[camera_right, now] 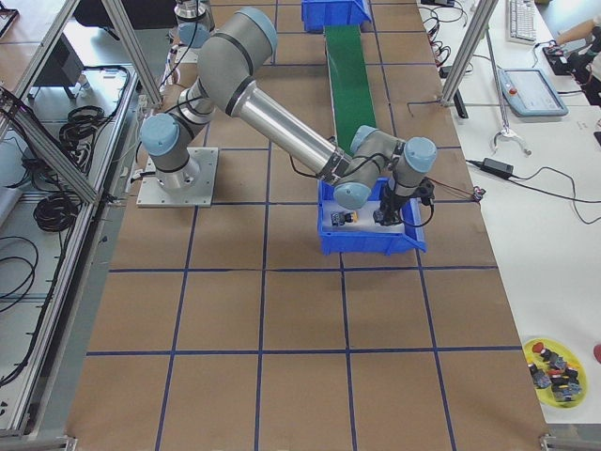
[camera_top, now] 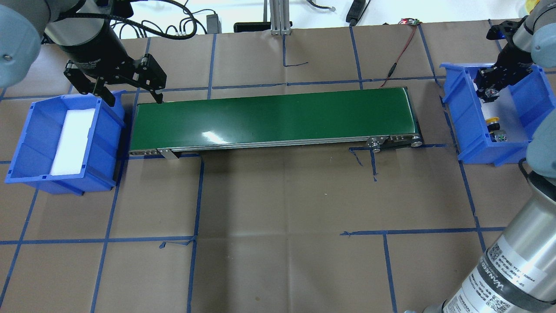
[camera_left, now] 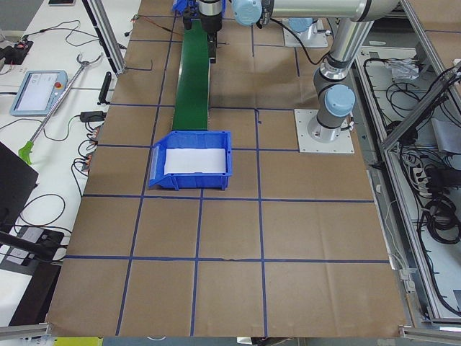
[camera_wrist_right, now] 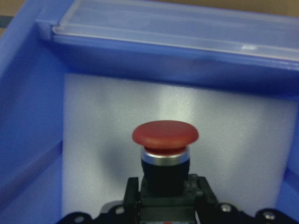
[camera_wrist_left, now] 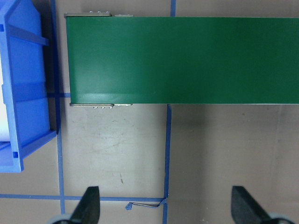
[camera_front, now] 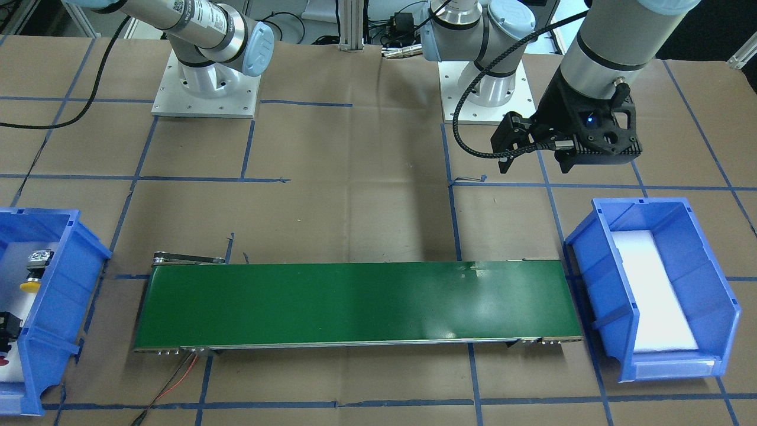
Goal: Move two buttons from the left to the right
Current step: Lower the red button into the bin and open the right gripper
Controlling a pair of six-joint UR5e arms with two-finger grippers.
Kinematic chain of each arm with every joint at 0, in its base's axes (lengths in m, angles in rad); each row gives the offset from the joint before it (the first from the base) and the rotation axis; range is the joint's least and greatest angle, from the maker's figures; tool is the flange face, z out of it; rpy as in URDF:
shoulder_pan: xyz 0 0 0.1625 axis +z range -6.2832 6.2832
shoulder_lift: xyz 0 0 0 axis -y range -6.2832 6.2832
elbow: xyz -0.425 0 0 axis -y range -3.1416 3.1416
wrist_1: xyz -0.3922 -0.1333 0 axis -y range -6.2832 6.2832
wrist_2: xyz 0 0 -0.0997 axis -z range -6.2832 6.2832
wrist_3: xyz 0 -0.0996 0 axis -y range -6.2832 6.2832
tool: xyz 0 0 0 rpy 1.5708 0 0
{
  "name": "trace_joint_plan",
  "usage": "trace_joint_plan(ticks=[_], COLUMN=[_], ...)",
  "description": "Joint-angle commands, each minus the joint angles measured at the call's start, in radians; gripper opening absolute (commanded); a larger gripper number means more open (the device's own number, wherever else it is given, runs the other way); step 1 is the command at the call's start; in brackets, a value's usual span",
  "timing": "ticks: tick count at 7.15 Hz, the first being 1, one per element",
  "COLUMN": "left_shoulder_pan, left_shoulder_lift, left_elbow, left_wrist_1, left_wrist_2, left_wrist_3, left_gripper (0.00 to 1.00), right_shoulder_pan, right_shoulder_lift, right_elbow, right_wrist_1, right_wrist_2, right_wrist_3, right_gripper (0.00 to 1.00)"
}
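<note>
My right gripper [camera_wrist_right: 164,198] is down in the blue bin [camera_top: 460,130] at the table's right end. It is opening around the black body of the red button [camera_wrist_right: 165,136], whose cap faces the wrist camera over white foam. I cannot tell whether the button touches the foam. The yellow button [camera_top: 492,120] lies on the foam in the same bin, nearer the robot; it also shows in the front-facing view [camera_front: 31,286]. My left gripper [camera_top: 134,100] is open and empty, hovering beside the left end of the green conveyor belt [camera_top: 273,117].
A second blue bin [camera_top: 34,126] lined with white foam, with nothing else in it, stands at the belt's left end. The belt runs between the two bins. Blue tape lines cross the brown paper table. A red-and-black wire [camera_top: 397,56] runs to the belt's far right end.
</note>
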Motion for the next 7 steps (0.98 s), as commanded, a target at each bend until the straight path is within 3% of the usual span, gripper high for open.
trace_joint_plan(ticks=[1,4,7], left_shoulder_pan=[0.0,0.0,0.0], left_shoulder_lift=[0.001,0.0,0.0], left_elbow=[0.0,0.0,0.002], left_wrist_1=[0.0,0.0,0.0], left_wrist_2=[0.0,0.0,0.0], left_wrist_3=[0.0,0.0,0.0], left_gripper=[1.0,1.0,1.0], right_shoulder_pan=[0.0,0.002,0.003], right_shoulder_lift=[-0.001,-0.056,-0.232], right_elbow=[-0.005,-0.005,0.009], right_wrist_1=[0.001,0.016,0.108], right_wrist_2=[0.016,0.007,0.005], right_wrist_3=[0.001,0.002,-0.007], right_gripper=[0.96,0.96,1.0])
